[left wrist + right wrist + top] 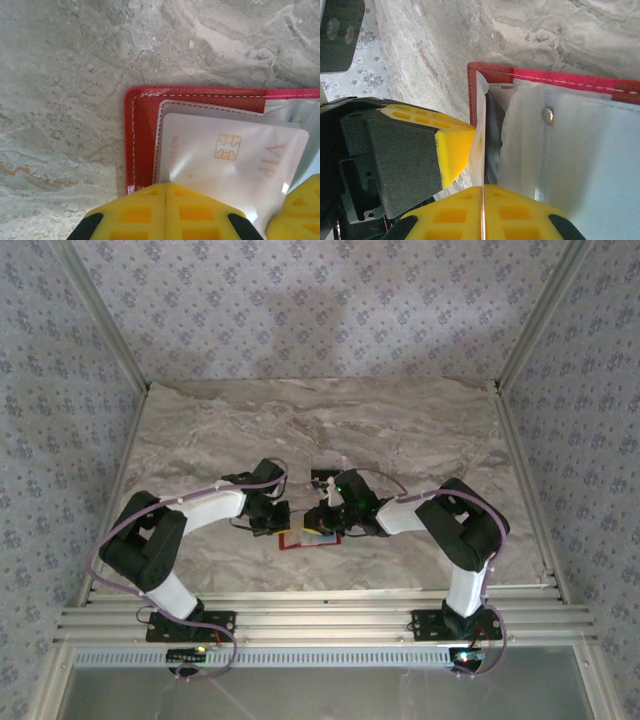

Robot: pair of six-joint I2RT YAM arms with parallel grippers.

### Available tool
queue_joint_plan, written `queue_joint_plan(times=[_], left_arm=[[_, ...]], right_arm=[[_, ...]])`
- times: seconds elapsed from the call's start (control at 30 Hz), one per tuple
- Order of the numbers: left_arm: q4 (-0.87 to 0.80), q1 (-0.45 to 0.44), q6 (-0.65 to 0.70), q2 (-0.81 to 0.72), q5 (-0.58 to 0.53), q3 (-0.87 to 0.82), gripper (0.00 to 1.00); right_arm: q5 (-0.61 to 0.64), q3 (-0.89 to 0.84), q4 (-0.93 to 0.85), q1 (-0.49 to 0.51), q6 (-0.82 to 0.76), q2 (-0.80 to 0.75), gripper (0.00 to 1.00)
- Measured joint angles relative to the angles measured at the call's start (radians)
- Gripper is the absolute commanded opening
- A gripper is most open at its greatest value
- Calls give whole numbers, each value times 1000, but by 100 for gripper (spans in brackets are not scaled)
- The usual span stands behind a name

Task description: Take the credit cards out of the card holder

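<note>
Marble worktop (400, 430): we see red card holder (142, 140) lying open. At its corner, left fingers (135, 212) pressed together; right fingers (520, 210) closing on pale credit card (479, 150), edge-on, partly inside holder pocket.

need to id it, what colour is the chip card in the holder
White credit card, gold chip; clearest in the left wrist view.

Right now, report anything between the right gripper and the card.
Nothing visible does. The right gripper is closing on the card's thin edge at the wallet's pocket. The left gripper, shut, sits over the wallet's left edge beside it, not between them.
</note>
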Motion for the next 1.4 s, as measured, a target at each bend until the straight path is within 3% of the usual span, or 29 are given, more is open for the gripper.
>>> queue_joint_plan(times=[0.2, 0.4, 0.6, 1.13, 1.4], left_arm=[[0, 0, 0, 0, 0, 0, 7], [-2, -1, 0, 0, -4, 0, 6], [-3, -1, 1, 0, -6, 0, 7], [-8, -1, 8, 5, -11, 4, 8], [-31, -1, 13, 4, -31, 24, 13]], right_arm=[[-1, 4, 6, 1, 2, 21, 13], [-1, 10, 6, 3, 2, 34, 2], [26, 6, -34, 3, -14, -2, 0], [120, -14, -269, -40, -120, -168, 0], [185, 72, -536, -67, -286, -268, 0]])
